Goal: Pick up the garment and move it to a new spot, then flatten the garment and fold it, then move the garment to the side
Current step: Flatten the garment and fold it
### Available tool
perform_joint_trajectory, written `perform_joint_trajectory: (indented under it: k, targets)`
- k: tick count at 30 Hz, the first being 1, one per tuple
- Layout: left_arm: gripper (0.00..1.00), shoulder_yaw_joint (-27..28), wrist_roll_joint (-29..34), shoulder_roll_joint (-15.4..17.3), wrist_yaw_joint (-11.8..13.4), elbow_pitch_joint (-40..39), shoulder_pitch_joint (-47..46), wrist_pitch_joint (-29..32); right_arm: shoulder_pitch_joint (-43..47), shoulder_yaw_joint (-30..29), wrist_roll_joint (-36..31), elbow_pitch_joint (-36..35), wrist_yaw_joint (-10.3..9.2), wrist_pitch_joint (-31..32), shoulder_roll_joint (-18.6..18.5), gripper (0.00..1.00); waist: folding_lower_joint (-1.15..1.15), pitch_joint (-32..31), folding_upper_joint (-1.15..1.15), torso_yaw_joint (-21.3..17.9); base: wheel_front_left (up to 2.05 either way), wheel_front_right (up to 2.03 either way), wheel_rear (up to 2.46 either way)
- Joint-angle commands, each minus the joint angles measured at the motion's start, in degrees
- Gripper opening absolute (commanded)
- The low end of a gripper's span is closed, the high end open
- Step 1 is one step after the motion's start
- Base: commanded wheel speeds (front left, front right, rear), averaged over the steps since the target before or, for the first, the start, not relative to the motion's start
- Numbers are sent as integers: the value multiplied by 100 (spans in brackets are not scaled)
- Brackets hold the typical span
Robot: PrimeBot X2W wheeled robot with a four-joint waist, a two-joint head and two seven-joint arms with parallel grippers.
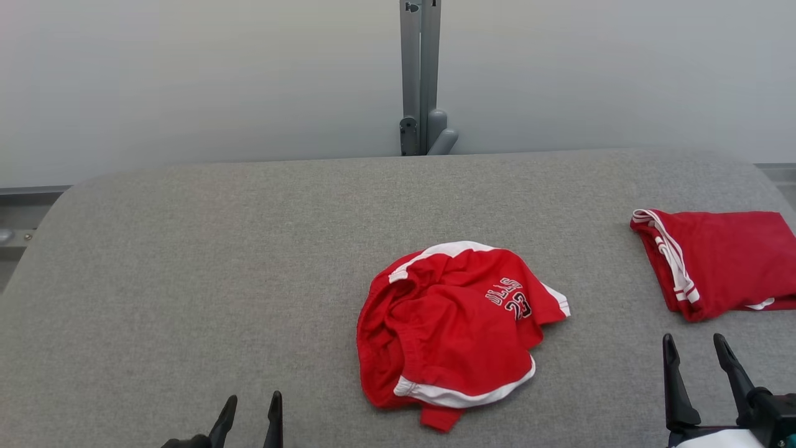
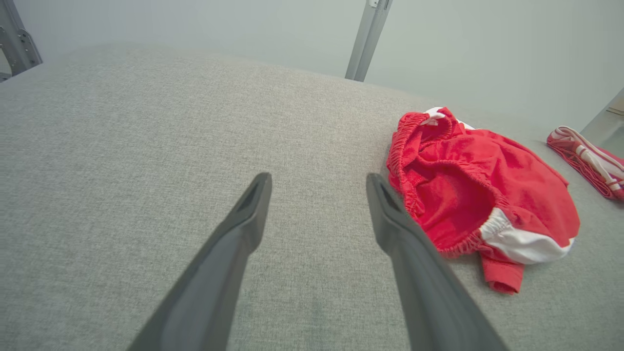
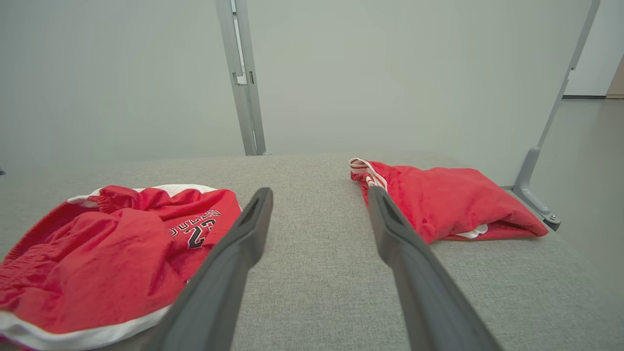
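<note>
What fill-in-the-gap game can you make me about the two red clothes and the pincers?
1. The crumpled garment has the number ____ printed on it.
2. The folded garment lies on the robot's ____ side of the crumpled one.
3. The left pincer and the right pincer hold nothing, and both stand ____.
4. The table under the clothes is covered in cloth of the colour ____.

Missing words: 23; right; open; grey.

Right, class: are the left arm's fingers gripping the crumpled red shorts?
No, the left fingers stand open over the grey table, apart from the crumpled red shorts.
</note>
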Motion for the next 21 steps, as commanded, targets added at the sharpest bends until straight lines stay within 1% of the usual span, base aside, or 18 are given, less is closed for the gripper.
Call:
perform_joint_trajectory:
  k: [1, 7, 12, 16, 21]
  targets:
    - [100, 179, 190, -72, -120, -44, 173, -14, 39, -10, -25, -5, -9, -15, -15, 100, 0, -13, 62, 35, 0, 0, 0]
    - [100, 835, 788, -429, -616, -204, 327, -14, 45, -19, -27, 10, -9, -15, -7, 100, 0, -11, 62, 92, 0, 0, 0]
    - [100, 1250, 1253, -695, -1003, -322, 339, -15, 99, -15, -14, 70, -8, -15, -1, 100, 0, -5, 62, 109, 0, 0, 0]
    - [100, 1530, 1498, -896, -1208, -346, 384, -15, 118, 10, -14, 114, -8, -15, 1, 100, 0, -10, 62, 92, 0, 0, 0]
    - [100, 1725, 1690, -1038, -1375, -303, 436, -15, 96, 43, -6, 150, -9, -15, 3, 100, 0, -16, 62, 42, 0, 0, 0]
